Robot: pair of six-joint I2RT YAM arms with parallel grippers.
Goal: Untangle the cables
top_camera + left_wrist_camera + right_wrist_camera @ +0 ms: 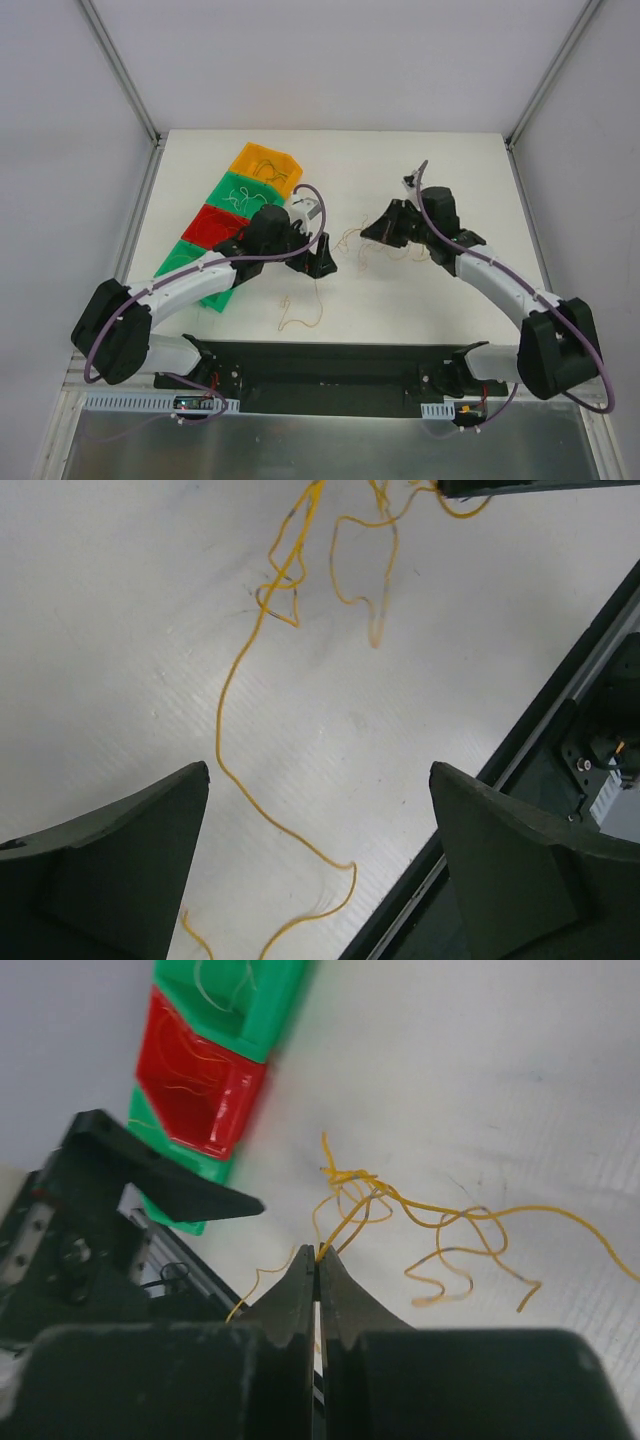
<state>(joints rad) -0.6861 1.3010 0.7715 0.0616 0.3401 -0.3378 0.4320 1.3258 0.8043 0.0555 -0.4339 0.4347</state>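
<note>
Dead centre, my right gripper [316, 1258] pinched the thin curly orange-yellow cables [420, 1210]; one strand ran lengthwise beneath my wide-open left gripper [320, 770].

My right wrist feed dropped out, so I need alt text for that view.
The right arm's fingers are shut on a strand of the yellow wires, which spread in a loose tangle over the white table. A red bin and green bins sit upper left.
</note>
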